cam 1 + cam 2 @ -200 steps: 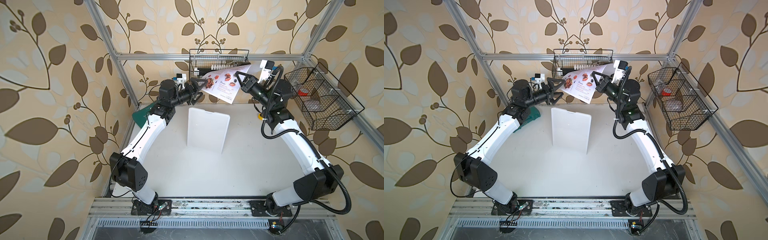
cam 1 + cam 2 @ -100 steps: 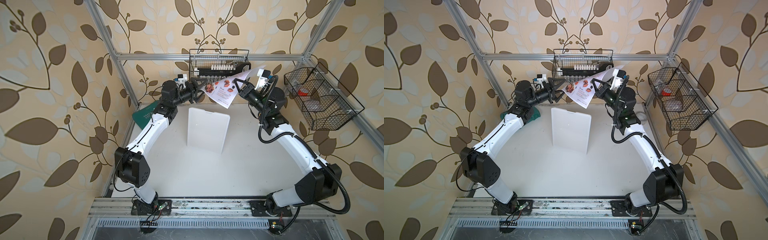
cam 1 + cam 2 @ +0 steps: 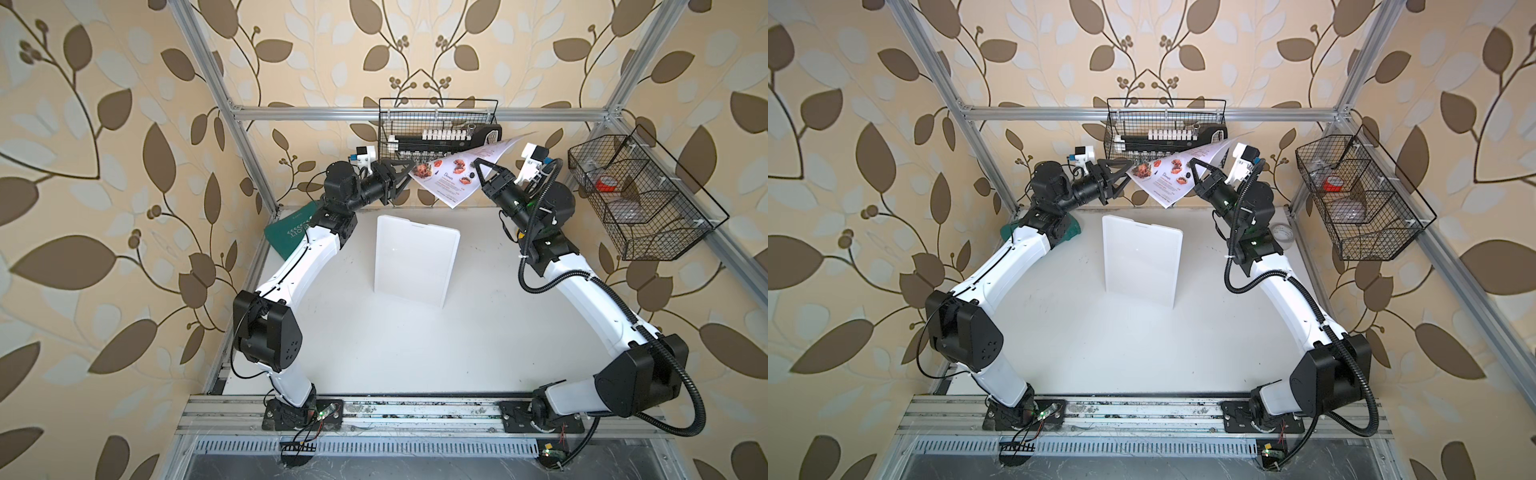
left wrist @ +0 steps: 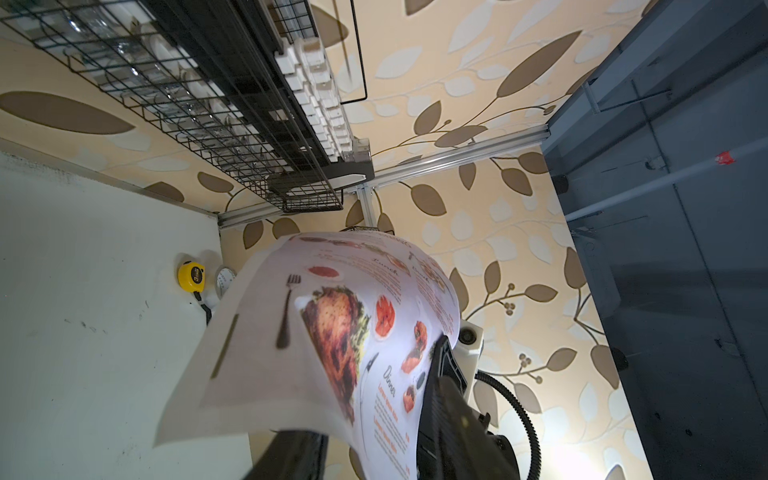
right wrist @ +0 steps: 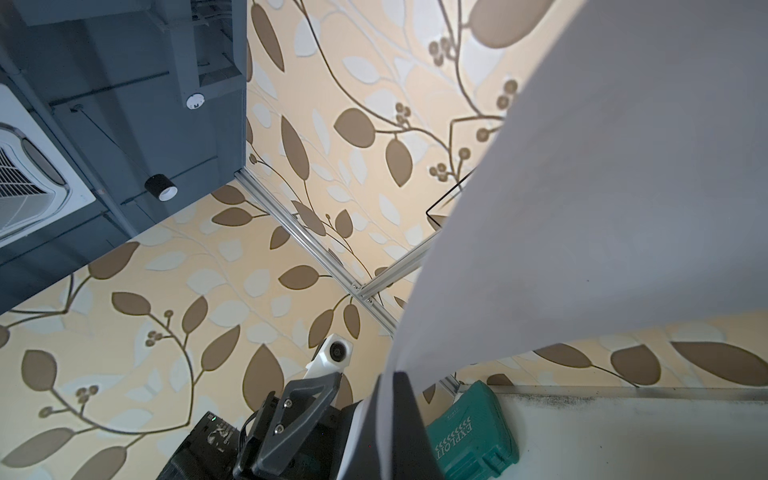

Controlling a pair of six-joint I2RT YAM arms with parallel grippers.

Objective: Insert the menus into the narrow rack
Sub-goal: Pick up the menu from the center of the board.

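Note:
The menus (image 3: 453, 178) (image 3: 1167, 178) are one printed sheet hanging in the air at the back, above the table. My right gripper (image 3: 480, 166) (image 3: 1194, 166) is shut on the sheet's right part. In the right wrist view the paper (image 5: 582, 208) runs out from between its closed jaws (image 5: 388, 399). My left gripper (image 3: 409, 174) (image 3: 1126, 174) has its jaws partly apart around the sheet's left corner. The left wrist view shows the sheet (image 4: 332, 332) draped over one dark finger (image 4: 291, 457). The narrow rack (image 3: 415, 257) (image 3: 1142, 257), frosted white, stands upright mid-table below the sheet.
A black wire basket (image 3: 436, 124) with a black keyboard-like item hangs on the back frame just behind the sheet. Another wire basket (image 3: 640, 199) hangs at the right. A green case (image 3: 291, 232) lies back left. A yellow tape measure (image 4: 191, 276) and a tape roll (image 3: 1283, 232) sit back right.
The left jaws have narrowed around the menu's left corner. The sheet has sunk slightly and tilted, with the right gripper still shut on it.

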